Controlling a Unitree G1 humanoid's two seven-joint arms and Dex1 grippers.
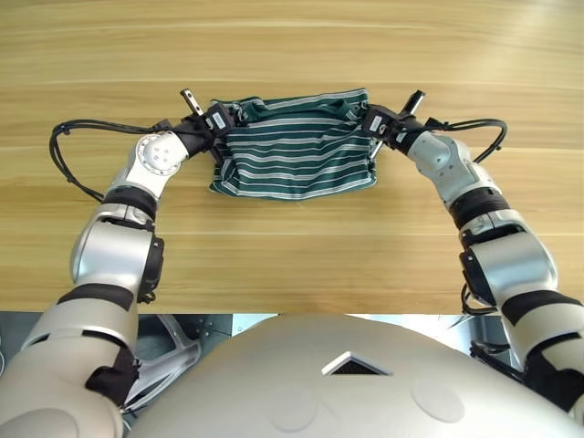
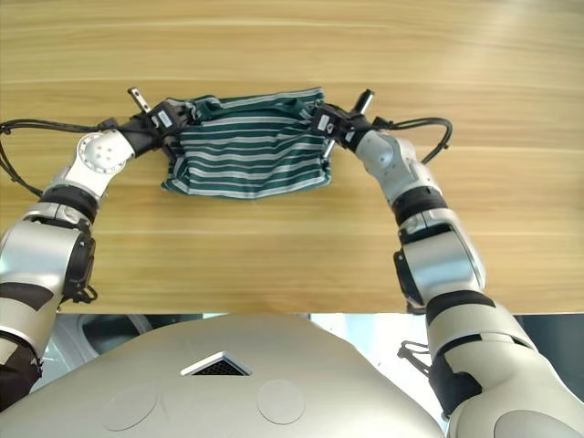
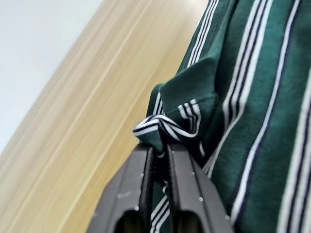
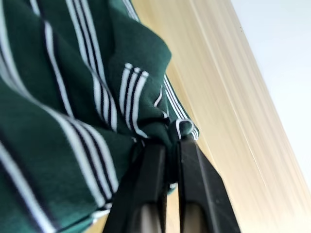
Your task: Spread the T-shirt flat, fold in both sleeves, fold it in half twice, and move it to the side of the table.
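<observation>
Here, shirt (image 1: 297, 155): is stretched, bunched, between both tools over the surface (image 1: 292, 55).
Left tool (image 3: 160, 151): clamped on one shirt edge.
Right tool (image 4: 171, 141): clamped on the opposite edge.

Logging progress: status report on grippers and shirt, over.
Left gripper shut on T-shirt edge. Right gripper shut on opposite edge. T-shirt folded, wrinkled, on table between them.
</observation>
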